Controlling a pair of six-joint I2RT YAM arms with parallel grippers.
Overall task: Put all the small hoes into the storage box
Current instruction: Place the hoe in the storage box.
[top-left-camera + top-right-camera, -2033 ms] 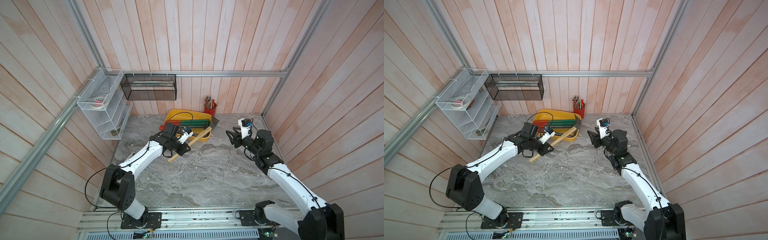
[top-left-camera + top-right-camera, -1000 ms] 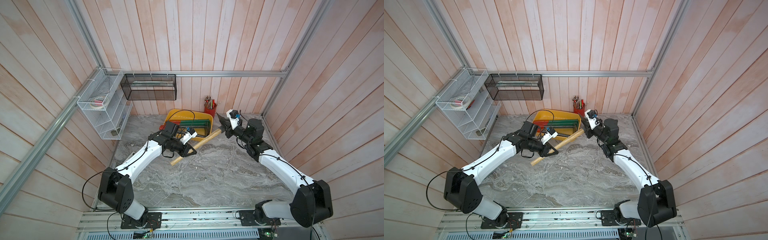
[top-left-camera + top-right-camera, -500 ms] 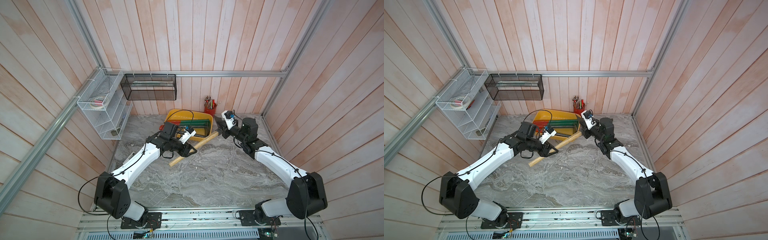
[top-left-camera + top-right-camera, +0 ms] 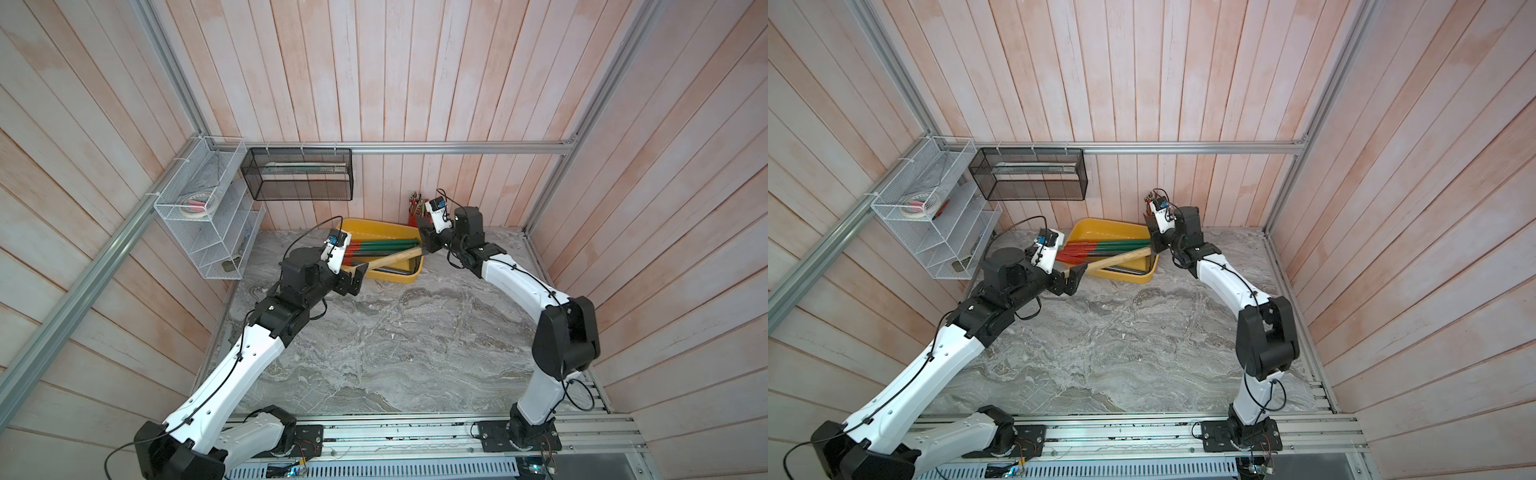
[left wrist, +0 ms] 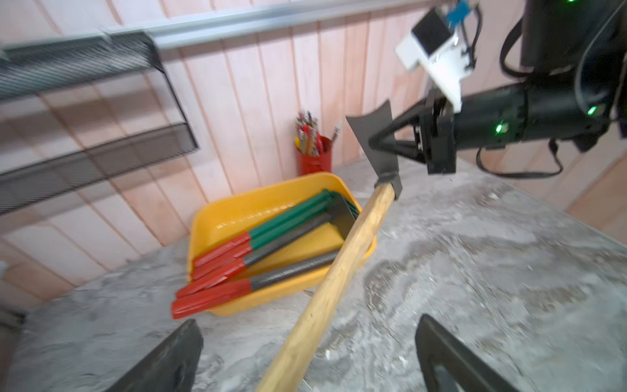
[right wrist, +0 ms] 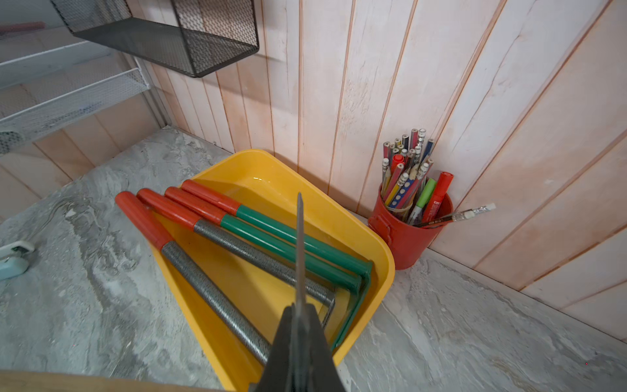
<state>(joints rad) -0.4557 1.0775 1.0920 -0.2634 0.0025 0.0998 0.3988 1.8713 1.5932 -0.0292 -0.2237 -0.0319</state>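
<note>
The left gripper (image 5: 307, 322) has let go of the small hoe (image 4: 390, 257). Its fingers (image 5: 169, 356), clamped on the wooden handle (image 5: 339, 264) a second ago, now stand spread wide on either side of it with a clear gap on both sides. The right gripper (image 5: 373, 142), well away from the storage box (image 4: 374, 222) two seconds ago, has come in over the end of the box beside the red pencil pot (image 6: 403, 244).

There its jaws are pressed together on the hoe's dark metal blade (image 5: 371, 132), which shows edge-on between them in the right wrist view. The hoe is held in that pinch above the yellow storage box. Its head is over the box's pencil-pot end, and its handle slants up across the box's front rim to end between the left gripper's parted fingers, just outside the box. Whether the handle touches the rim cannot be told.

Inside the box lie several long tools (image 6: 271, 234) with red grips and green or grey shafts, side by side, their red ends jutting over the box's far end. A black mesh basket (image 4: 297, 183) hangs on the wall above and behind the box. A white wire rack (image 4: 208, 232) is fixed to the side wall, beyond the end of the box where the red grips stick out. The box sits on a grey marbled tabletop (image 4: 395, 345), against the back wall.
</note>
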